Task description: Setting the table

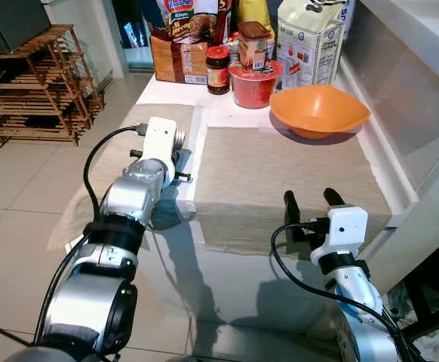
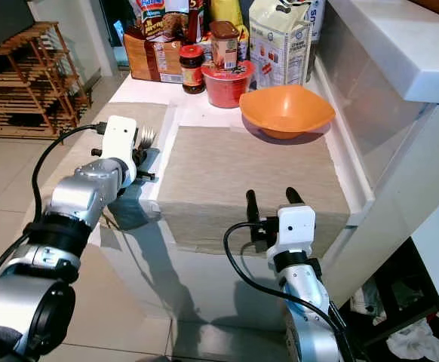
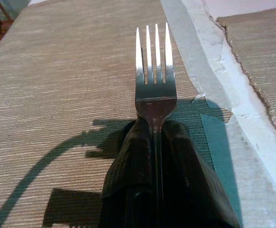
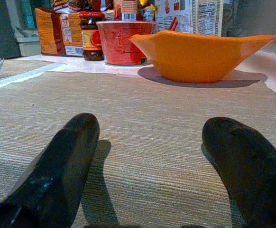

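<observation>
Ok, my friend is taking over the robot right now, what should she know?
Left gripper: shut on a fork, held over the left placemat.
Right gripper: open, holding nothing, low over the near edge of the right placemat.
Orange bowl: at the far edge of the right placemat.
Done: both mats are down, bowl is out.
Left: set the fork down.

Shiny metal fork [image 3: 155,80], coarse woven placemat [image 1: 280,177], glossy, probably plastic bowl [image 1: 319,110]
</observation>
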Controlling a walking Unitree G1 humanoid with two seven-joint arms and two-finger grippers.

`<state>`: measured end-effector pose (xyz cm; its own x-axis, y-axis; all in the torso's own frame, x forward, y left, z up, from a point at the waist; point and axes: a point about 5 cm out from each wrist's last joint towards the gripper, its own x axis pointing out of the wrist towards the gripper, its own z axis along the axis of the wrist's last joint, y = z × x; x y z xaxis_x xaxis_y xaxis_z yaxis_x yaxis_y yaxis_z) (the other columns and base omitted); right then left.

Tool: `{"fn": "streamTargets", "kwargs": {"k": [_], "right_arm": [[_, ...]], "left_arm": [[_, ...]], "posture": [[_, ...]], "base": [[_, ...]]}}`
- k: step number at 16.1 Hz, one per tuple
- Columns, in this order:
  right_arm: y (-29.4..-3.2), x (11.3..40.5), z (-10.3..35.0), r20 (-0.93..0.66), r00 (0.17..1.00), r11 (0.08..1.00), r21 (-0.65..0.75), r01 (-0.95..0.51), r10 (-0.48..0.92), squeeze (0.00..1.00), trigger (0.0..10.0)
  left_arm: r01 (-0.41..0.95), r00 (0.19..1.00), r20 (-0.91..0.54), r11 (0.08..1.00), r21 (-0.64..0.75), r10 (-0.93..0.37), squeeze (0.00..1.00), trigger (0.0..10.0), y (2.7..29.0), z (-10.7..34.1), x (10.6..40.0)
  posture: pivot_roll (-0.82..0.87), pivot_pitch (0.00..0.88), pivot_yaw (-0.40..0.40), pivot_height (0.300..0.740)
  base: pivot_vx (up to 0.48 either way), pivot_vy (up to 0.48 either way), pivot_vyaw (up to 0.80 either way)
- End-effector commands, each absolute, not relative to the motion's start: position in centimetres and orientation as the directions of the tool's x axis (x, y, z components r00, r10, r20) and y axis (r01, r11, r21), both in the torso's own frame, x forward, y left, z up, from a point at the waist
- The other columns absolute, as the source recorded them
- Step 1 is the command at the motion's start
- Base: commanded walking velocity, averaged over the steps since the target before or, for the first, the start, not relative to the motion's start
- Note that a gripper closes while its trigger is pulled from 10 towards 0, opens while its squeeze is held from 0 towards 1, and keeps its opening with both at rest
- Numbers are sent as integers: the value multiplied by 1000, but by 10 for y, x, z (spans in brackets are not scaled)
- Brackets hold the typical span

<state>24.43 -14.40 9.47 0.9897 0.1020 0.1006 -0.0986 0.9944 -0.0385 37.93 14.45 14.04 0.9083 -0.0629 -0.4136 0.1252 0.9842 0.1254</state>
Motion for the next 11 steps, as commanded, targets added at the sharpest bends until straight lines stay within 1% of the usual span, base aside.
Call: {"fn": "streamTargets", "kwargs": {"k": [1, 2, 3, 4, 5, 8, 9, 10, 11], "right_arm": [[-150, 241, 83, 39, 996, 996, -38, -77, 78, 0, 10000], [-150, 241, 83, 38, 996, 996, -40, -77, 79, 0, 10000], [-150, 241, 83, 38, 996, 996, -40, -77, 79, 0, 10000], [-151, 241, 83, 38, 996, 996, -44, -78, 80, 0, 10000], [-152, 242, 83, 37, 996, 996, -46, -78, 80, 0, 10000], [-151, 244, 84, 44, 996, 996, -45, -78, 80, 0, 10000], [-151, 245, 86, 54, 996, 996, -48, -74, 77, 0, 10000], [-152, 246, 87, 60, 996, 996, -50, -70, 73, 0, 10000], [-153, 247, 89, 71, 996, 997, -50, -59, 62, 0, 10000]], "left_arm": [[98, 852, -524, 988, 122, -20, 0, 0, 153, 106, 366], [87, 888, -458, 992, 95, -34, 0, 0, 152, 116, 369], [87, 888, -458, 992, 95, -34, 0, 0, 152, 116, 369], [77, 967, -248, 995, 66, -59, 0, 0, 148, 152, 374], [68, 992, -112, 994, 87, -59, 0, 0, 147, 175, 375], [66, 998, -3, 985, 159, -67, 0, 0, 149, 185, 369], [86, 993, 68, 981, 172, -98, 0, 0, 149, 188, 362], [104, 988, 93, 982, 160, -120, 0, 0, 148, 187, 358], [124, 982, 118, 976, 178, -147, 0, 0, 148, 184, 351]], "posture": [[13, 0, 54, 740], [12, 0, 54, 740], [12, 0, 54, 740], [14, 0, 49, 740], [17, 0, 47, 740], [19, 0, 44, 740], [21, 0, 44, 740], [23, 0, 43, 740], [25, 0, 44, 740]], "base": [[0, 0, 0], [0, 0, 0], [0, 0, 0], [0, 0, 0], [0, 0, 0], [0, 0, 0], [0, 0, 0], [0, 0, 0], [0, 0, 0]]}}
